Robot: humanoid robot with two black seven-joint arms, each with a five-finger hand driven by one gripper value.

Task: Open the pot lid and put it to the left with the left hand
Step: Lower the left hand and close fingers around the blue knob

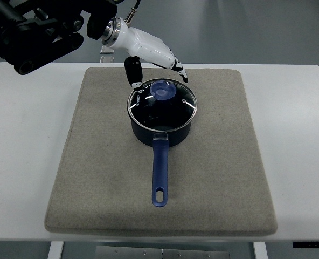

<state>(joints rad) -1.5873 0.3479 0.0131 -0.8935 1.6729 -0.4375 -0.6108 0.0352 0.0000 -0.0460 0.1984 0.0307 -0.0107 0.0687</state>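
A dark blue saucepan (160, 134) stands on the grey mat (95, 178), its long blue handle (160, 175) pointing toward the near edge. A glass lid (177, 112) with a blue knob (163, 90) sits closed on the pot. My left hand (158, 75), white with black fingertips, reaches in from the upper left and hovers just behind and above the lid. Its fingers (133, 73) are spread open and hold nothing; the thumb hangs down at the lid's back left rim, the other fingers extend toward the back right. The right arm does not show.
The mat lies on a white table (25, 135). The left arm's black upper structure (35, 32) fills the top left corner. Bare mat lies to the left and right of the pot.
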